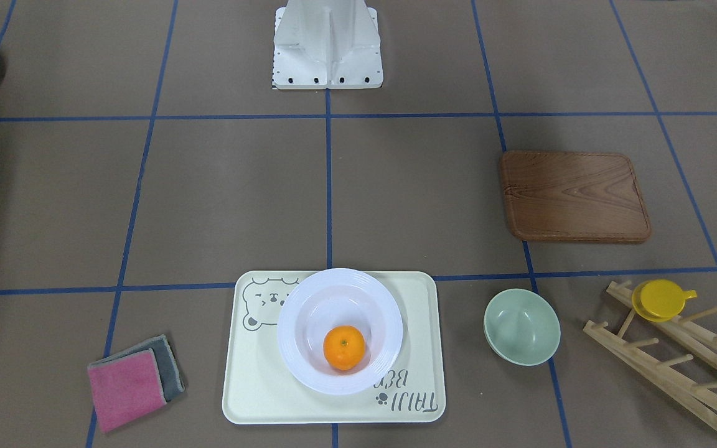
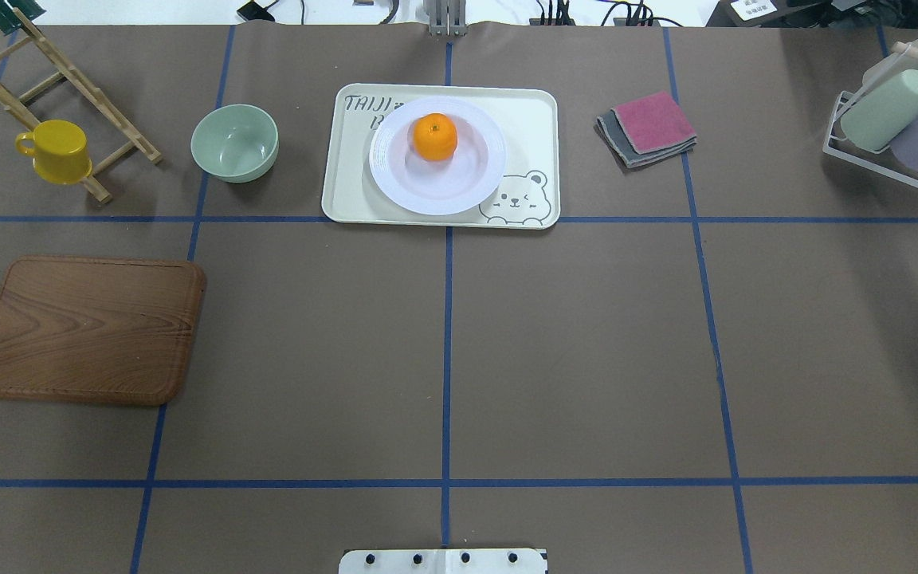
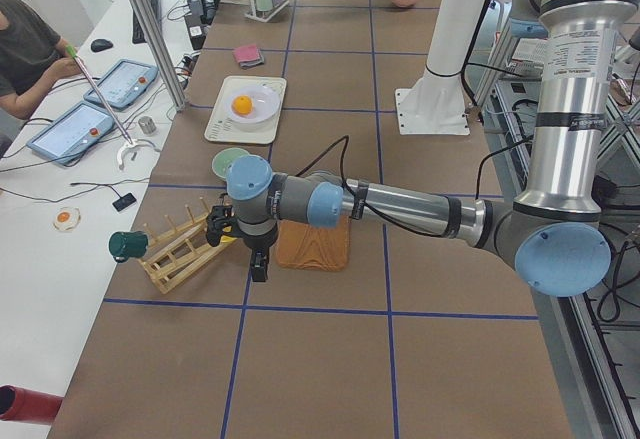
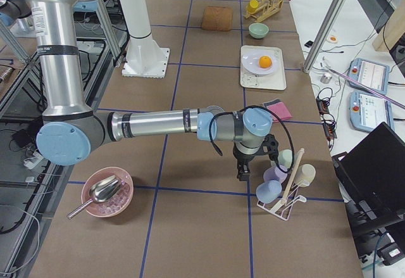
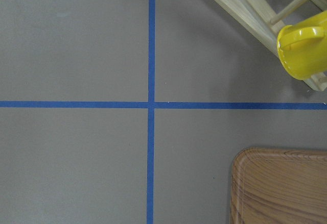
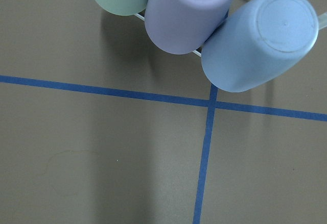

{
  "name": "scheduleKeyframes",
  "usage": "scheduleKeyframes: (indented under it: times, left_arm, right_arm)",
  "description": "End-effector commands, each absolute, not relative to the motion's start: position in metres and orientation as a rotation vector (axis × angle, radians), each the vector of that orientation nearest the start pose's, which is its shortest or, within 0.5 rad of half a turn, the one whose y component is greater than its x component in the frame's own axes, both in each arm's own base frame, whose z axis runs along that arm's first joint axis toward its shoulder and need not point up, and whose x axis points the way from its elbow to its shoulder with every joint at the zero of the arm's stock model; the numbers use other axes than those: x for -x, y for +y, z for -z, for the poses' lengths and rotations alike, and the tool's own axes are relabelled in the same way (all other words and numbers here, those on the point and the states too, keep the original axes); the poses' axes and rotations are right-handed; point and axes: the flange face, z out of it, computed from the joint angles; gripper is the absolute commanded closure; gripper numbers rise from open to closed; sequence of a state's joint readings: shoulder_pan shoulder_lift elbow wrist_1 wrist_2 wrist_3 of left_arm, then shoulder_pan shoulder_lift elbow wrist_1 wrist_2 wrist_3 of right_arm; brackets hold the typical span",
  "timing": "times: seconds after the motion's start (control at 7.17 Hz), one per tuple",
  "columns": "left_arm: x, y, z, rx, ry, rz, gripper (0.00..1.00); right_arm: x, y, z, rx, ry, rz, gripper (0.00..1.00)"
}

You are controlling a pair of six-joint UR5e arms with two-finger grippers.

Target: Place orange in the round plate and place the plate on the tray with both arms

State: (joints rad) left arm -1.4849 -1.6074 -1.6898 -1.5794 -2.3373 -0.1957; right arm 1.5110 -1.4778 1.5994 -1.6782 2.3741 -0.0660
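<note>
The orange (image 1: 344, 347) lies inside the white round plate (image 1: 293, 339), off its centre. The plate stands on the cream tray (image 1: 259, 386) with the bear face, at the table's far middle in the overhead view, where orange (image 2: 435, 136), plate (image 2: 459, 187) and tray (image 2: 531, 119) all show. Both arms are far from the tray. My left gripper (image 3: 258, 264) hangs over the table by the wooden rack and board. My right gripper (image 4: 242, 170) hangs beside the cup rack. Neither shows its fingers in a wrist view, so I cannot tell whether they are open or shut.
A brown wooden board (image 1: 573, 196), a pale-green bowl (image 1: 521, 326) and a wooden rack (image 1: 676, 361) with a yellow cup (image 1: 660, 300) lie on my left side. Folded pink and grey cloths (image 1: 131, 382) and a cup rack (image 2: 897, 119) lie on my right. A person (image 3: 30, 49) sits beside the table.
</note>
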Motion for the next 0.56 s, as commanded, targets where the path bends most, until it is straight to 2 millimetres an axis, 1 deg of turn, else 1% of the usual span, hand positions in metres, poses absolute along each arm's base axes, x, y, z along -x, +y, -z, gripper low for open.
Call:
scheduleKeyframes:
  times: [0.0,0.14,0.42]
  left_arm:
    - [0.0203,-0.5146,-0.5823,-0.074,0.78,0.035,0.0]
    - [0.0203,-0.5157,-0.5783,-0.09,0.78,0.026,0.0]
    - [0.0204,-0.5142,-0.5827,-0.096,0.782,0.026,0.0]
  right_arm:
    - [-0.0297,-0.5371,-0.6012,-0.024,-0.801,0.128,0.0]
    - [-0.0297,-0.5378,-0.5997,-0.027,-0.801,0.129,0.0]
    - [-0.0296,-0.5392,-0.598,-0.03,-0.801,0.131,0.0]
